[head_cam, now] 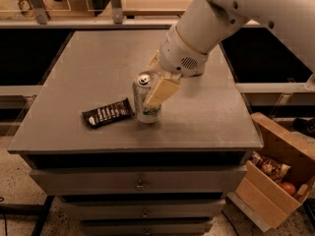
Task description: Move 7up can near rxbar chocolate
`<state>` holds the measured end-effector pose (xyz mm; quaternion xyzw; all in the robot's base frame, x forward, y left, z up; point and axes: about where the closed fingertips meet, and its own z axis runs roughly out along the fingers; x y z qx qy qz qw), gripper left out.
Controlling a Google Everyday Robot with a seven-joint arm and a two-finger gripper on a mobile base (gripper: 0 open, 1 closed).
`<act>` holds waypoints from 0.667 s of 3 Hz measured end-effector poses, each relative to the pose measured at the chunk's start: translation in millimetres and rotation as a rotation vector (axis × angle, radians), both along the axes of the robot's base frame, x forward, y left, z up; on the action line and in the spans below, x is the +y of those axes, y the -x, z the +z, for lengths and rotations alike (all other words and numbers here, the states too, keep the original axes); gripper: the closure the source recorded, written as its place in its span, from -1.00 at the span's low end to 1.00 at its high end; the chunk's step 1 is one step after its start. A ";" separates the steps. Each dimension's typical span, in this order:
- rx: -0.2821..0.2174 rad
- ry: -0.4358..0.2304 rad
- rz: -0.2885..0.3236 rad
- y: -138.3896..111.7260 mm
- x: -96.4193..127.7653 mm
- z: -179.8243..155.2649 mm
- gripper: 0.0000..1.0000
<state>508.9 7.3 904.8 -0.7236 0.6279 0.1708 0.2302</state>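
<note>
The 7up can (143,102), silvery-white with green markings and a silver top, stands upright on the grey table (98,63), left of centre near the front. The rxbar chocolate (107,113), a flat dark glossy bar with white lettering, lies just to the can's left, a small gap apart. My gripper (150,95) reaches down from the upper right and is opening around the can. One beige finger (161,89) lies across the can's right front side; the other finger is hidden behind the can.
The white arm (206,28) covers the table's back right part. An open cardboard box (275,176) with snack items stands on the floor at the right. Drawers (140,183) sit below the table's front edge. A rail runs along the back.
</note>
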 end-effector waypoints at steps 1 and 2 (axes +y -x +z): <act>-0.009 0.000 0.015 3.4 1.3 4.4 -1.00; -0.009 0.000 0.016 3.4 1.3 4.5 -1.00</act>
